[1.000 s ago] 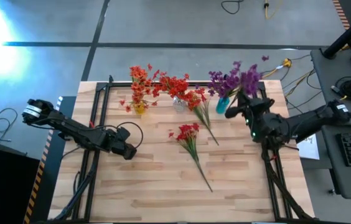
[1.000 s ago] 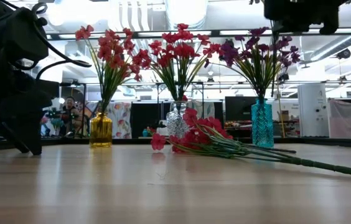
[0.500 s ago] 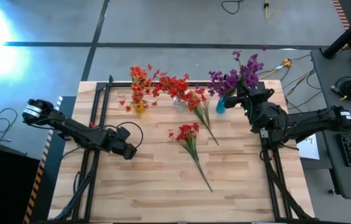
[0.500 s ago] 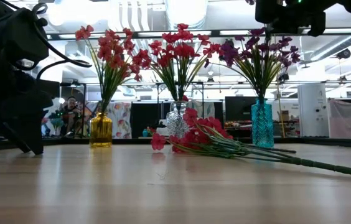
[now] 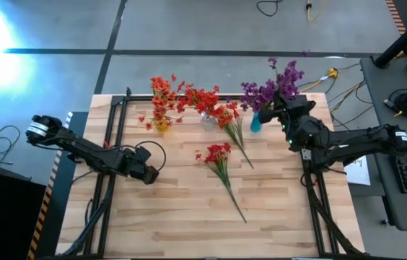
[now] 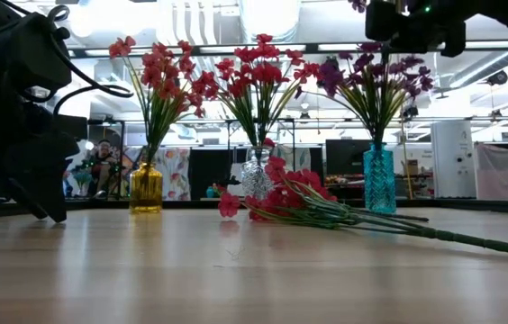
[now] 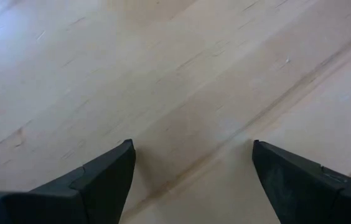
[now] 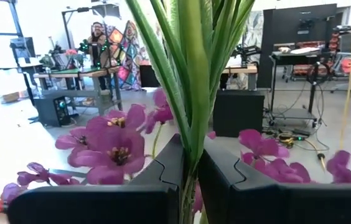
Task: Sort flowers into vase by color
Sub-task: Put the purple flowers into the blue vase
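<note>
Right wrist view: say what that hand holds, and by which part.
The right hand is shut on a purple flower sprig, gripping its green stems below the blossoms.

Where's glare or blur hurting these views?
High view: blown-out glare on the floor off the table's left corner. Low view: bright ceiling lights behind the flowers, left arm a dark silhouette. Right wrist view: stem sharp between the fingers, room behind overexposed at one side.
</note>
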